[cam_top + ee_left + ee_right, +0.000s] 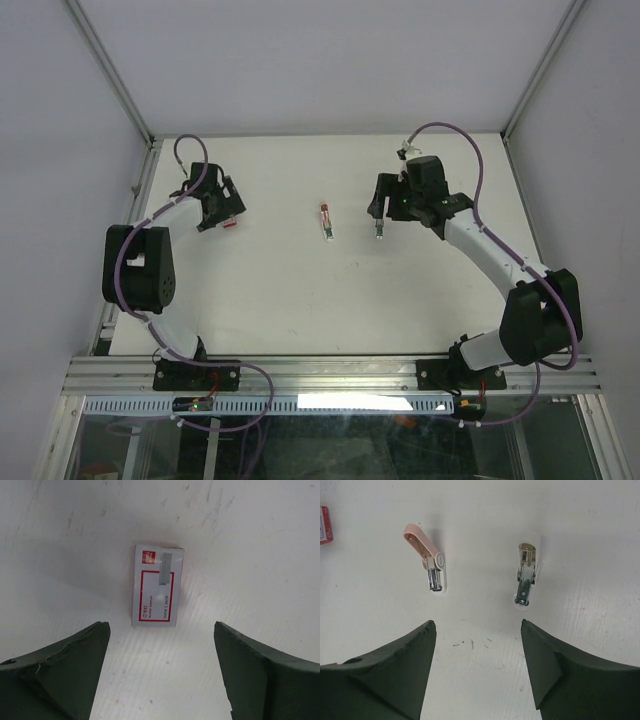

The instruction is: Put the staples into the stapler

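The staples box (156, 587) is showing a red logo patch and sideways small print inside a red frame, all of it too blurred for reading.

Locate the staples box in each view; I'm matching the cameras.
Top external: staples box left of centre, mid-height.
Left wrist: staples box at centre.
Right wrist: staples box cut by the left edge, near the top.
Landmark: pink stapler, top and right-wrist views only.

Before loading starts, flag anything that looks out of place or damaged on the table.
A short grey strip sits on the staples box. The pink stapler lies opened, its top swung askew; a second stapler lies beside it, apart.
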Motion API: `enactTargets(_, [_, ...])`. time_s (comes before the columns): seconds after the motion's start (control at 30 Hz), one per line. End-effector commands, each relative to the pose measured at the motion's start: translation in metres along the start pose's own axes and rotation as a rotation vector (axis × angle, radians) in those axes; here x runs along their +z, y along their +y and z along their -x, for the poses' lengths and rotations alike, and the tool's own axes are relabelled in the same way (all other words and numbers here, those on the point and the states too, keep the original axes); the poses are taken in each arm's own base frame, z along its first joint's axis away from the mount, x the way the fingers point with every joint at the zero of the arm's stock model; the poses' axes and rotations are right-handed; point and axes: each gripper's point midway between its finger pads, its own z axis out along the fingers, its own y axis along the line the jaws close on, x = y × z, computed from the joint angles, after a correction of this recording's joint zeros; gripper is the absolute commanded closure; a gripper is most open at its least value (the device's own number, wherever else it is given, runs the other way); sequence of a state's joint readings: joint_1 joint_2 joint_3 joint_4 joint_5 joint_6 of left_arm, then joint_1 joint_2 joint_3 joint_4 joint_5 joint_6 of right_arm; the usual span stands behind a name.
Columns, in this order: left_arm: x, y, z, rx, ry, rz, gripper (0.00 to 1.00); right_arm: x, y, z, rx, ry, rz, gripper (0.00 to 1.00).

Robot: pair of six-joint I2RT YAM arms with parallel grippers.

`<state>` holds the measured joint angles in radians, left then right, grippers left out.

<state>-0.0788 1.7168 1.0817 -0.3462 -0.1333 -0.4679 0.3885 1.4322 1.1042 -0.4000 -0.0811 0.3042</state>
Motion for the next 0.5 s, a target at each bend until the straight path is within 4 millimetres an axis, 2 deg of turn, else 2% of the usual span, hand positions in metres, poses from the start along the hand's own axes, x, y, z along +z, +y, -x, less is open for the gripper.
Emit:
enactTargets(0.0, [0.007,-0.011,0.041,0.033,-0.106,0.012,0.15,-0.016,0.021,0.032,0.022,-0.121,0.1,0.29])
enactTargets(0.27, [0.035,-0.004,0.041,0.084,-0.069,0.077,0.32,-0.015,0.019,0.028,0.076,-0.115,0.116,0.31])
enactTargets(0.47, [0.046,-0.005,0.04,0.107,-0.046,0.081,0.35,-0.012,0.019,0.026,0.112,-0.101,0.127,0.31])
